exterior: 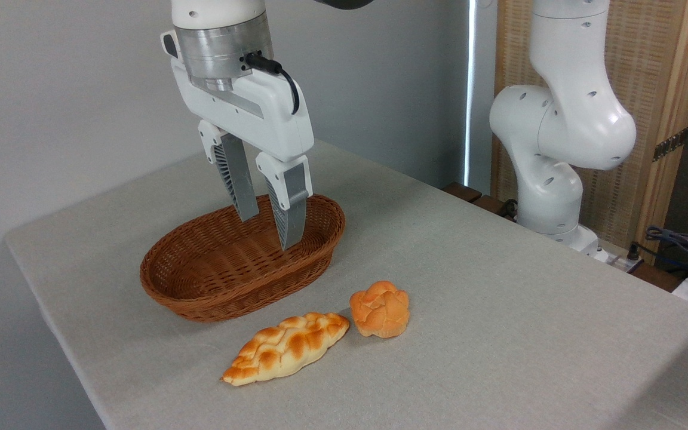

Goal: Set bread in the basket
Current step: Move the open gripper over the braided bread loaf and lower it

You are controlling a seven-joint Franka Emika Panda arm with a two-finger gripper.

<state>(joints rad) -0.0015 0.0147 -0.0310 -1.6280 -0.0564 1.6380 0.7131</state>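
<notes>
Your gripper (269,229) hangs over the basket (212,286) with its two fingers spread apart and nothing between them, tips pointing down toward the wicker interior. The bread (287,347) you want lies on the table (499,298) in front of the basket, just beside its near rim, one pointed end close to a small round orange bun (380,309).
</notes>
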